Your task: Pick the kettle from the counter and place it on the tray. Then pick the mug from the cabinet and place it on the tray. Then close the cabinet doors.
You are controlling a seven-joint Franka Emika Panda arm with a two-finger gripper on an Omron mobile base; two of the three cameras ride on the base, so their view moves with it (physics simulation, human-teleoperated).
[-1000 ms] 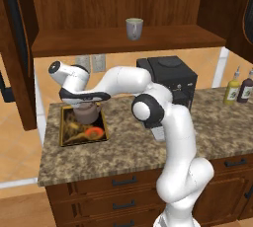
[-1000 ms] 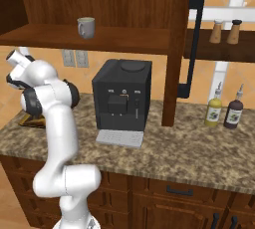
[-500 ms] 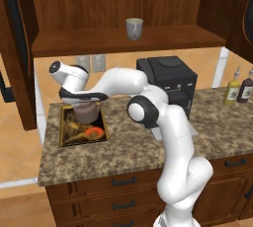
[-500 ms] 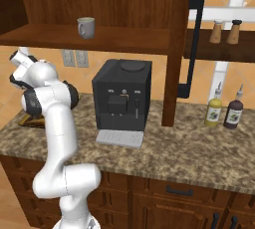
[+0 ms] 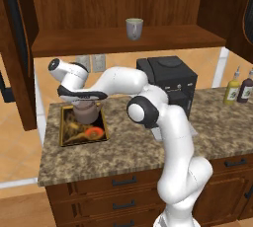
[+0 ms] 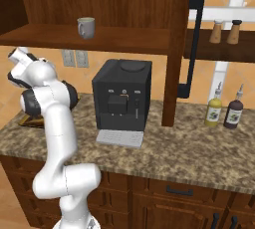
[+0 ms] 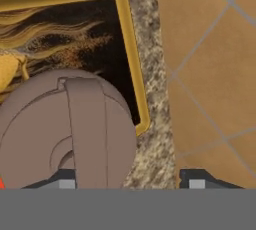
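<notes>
Brownish-grey squat metal kettle (image 5: 87, 112) sat on the gold-rimmed rectangular tray (image 5: 67, 139); our pincer (image 7: 127, 181) had just spread and let it go, so the grey-green mug (image 5: 134, 28) in the cabinet came next.

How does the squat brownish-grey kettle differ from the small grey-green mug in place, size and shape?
The squat brownish-grey kettle sits on the gold-rimmed tray on the granite counter; the small grey-green mug stands higher, on the wooden cabinet shelf. The kettle is wider and rounded with an arched handle over it; the mug is a narrow open cup. Both stand upright.
</notes>
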